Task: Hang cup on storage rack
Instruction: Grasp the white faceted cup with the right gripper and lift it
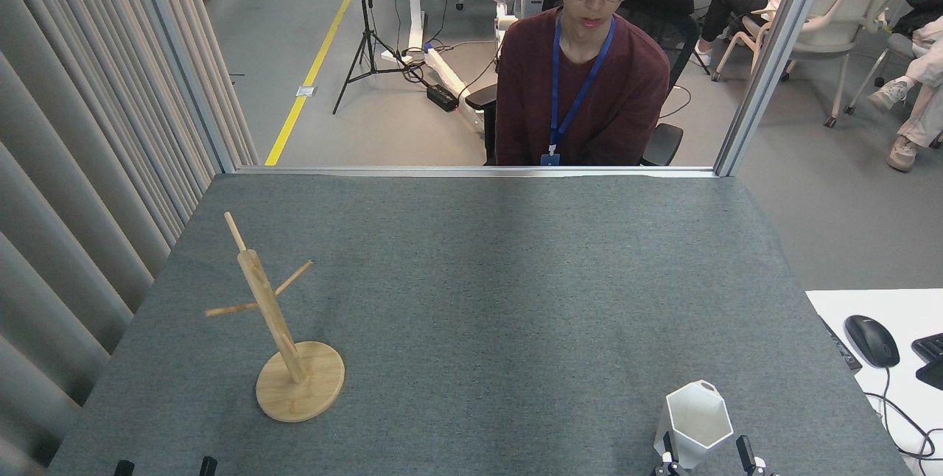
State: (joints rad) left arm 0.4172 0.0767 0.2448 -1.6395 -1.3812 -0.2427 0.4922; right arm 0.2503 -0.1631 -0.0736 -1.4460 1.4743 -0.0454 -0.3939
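The cup [692, 423] stood upright at the worktop's [486, 292] near right, flanked by the spread right claw [709, 454]. The storage rack [284, 343] stood near left, above the spread left claw [166, 466].

A plain white cup [694, 421] and light bamboo storage rack [284, 336] on grey-green felt table [486, 292].

Seated person [582, 71] (mouse [871, 340] right)

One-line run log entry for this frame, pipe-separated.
phase: reaching for cup | cup: upright on table, near right, not held | right tool: open around cup base | left tool: low, idle | rack: pegs empty
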